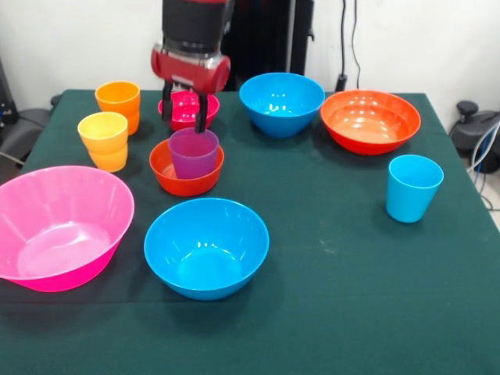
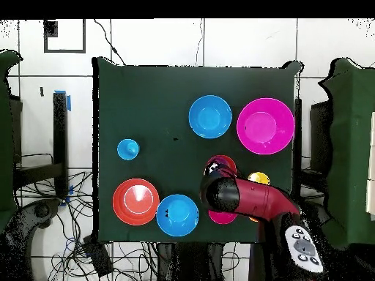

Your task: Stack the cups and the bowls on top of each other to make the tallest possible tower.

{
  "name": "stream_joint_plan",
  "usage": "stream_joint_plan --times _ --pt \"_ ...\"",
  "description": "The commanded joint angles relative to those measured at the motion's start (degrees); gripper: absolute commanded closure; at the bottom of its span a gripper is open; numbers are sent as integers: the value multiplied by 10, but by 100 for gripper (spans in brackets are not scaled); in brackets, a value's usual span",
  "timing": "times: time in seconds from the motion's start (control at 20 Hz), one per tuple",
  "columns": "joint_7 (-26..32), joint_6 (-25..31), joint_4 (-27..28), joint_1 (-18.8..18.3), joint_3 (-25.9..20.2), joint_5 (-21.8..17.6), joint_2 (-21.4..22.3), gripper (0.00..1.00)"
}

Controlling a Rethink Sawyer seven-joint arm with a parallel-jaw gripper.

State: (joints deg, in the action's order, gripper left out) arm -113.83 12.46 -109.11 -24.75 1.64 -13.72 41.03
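Observation:
The purple cup stands upright inside the small orange-red bowl, left of the table's middle; the two form the tower. My gripper hangs just above the cup's rim, open, one finger over each side, holding nothing. The small magenta bowl sits on the table right behind it, apart from the pile. In the overhead view the gripper covers the orange-red bowl, and the arm hides part of the magenta bowl.
The orange cup and yellow cup stand at the left. The pink bowl and a blue bowl are in front. Another blue bowl and the wide orange bowl are at the back. The light blue cup is right.

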Motion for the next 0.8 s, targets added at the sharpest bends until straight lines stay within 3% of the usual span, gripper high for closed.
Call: stream_joint_plan --times 0.05,0.4,0.8 --pt "2 128 -54 2 -55 20 109 0" --pt "11 187 -69 5 -51 30 173 0" --pt "-13 128 -89 -5 -69 38 139 0"
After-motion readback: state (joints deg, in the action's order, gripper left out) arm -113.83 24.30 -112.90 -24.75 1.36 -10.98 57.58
